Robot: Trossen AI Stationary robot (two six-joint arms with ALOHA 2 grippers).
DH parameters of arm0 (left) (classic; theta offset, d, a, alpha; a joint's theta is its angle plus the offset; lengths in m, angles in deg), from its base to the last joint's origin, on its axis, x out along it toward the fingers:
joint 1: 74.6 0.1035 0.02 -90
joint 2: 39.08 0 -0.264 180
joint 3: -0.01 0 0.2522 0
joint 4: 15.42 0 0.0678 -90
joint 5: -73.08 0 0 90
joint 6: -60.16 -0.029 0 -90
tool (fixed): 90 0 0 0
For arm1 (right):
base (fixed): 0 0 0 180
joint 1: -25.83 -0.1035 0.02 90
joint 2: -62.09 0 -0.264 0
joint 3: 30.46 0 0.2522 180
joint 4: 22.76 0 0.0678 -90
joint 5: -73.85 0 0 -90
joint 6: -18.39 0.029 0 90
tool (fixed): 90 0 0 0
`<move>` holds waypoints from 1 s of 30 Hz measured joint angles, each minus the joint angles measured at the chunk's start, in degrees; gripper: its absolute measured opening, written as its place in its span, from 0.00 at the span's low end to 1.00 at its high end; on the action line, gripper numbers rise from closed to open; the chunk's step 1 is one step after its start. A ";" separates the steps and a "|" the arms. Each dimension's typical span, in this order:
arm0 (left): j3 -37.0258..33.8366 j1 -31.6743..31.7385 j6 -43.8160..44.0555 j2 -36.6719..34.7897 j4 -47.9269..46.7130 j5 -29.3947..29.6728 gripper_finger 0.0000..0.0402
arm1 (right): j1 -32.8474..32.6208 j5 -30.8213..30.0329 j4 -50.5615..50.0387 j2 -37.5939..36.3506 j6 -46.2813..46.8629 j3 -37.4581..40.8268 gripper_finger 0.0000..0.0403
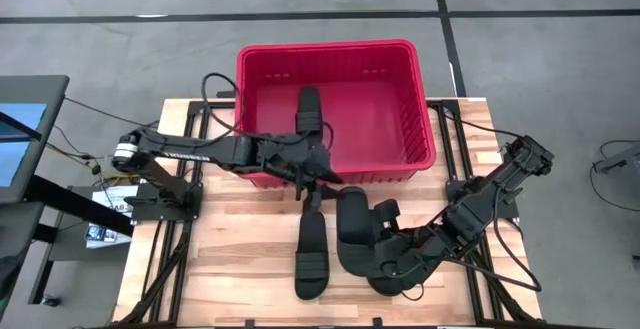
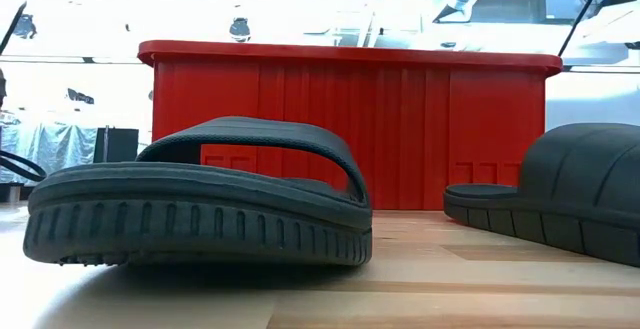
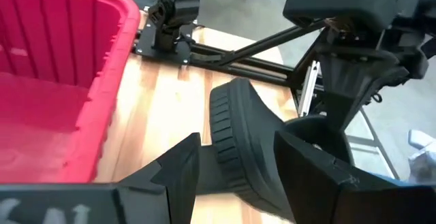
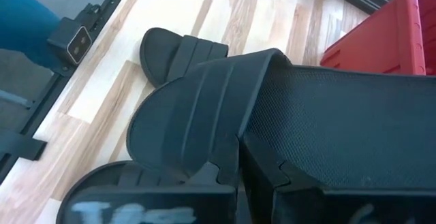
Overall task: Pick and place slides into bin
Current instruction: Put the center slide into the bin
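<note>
Slides are split between the bin and the counter: one slide [image 1: 309, 112] already lies inside the bin [image 1: 420, 149], toward its left half, and two are out on the wood, with a third held up by my right end effector. One lone slide [image 1: 311, 254] lies lengthwise near the middle of the counter's near edge; the other sits to its right, overlapped in the high view by the slide I hold up.

My right end effector [image 1: 400, 254] is raised well above the counter, holding up a slide, and the right wrist view shows my dark fingers [image 4: 255, 176] closed on the edge of a sandal's footbed [image 4: 340, 122], with its ribbed strap [image 4: 197, 115] arching just ahead. I judge this to be the hand-over step of the second placement. Next I would have to close my left fingers on the raised slide and let go with my right.

My left end effector [image 1: 312, 174] hovers by the bin's near wall, above the lone slide's far tip, fingers [image 3: 177, 169] spread apart and holding nothing; it sits close to the raised slide, ready to take it.

Pale butcher-block planks form the counter [image 1: 230, 269], on a black frame, with grey concrete floor around it and a bright, cluttered room behind
</note>
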 joint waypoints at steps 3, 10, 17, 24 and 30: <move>-0.02 0.00 0.60 0.51 0.27 -0.41 0.44 | 0.00 0.00 -0.02 0.00 -0.02 0.00 0.00; 0.00 0.00 1.00 1.10 2.25 -1.46 0.44 | 0.00 -0.08 -0.14 0.00 -0.18 0.00 0.00; 0.00 -0.01 0.81 1.48 2.98 -1.00 0.43 | 0.07 -0.15 -0.14 0.00 -0.63 0.00 0.00; 0.00 -0.02 0.44 1.48 4.26 -1.38 0.28 | 0.13 -0.17 0.81 0.00 -1.84 0.00 0.00; 0.00 0.00 -0.65 1.48 4.10 -1.18 0.08 | 0.11 -0.17 1.01 0.00 -1.95 0.00 0.00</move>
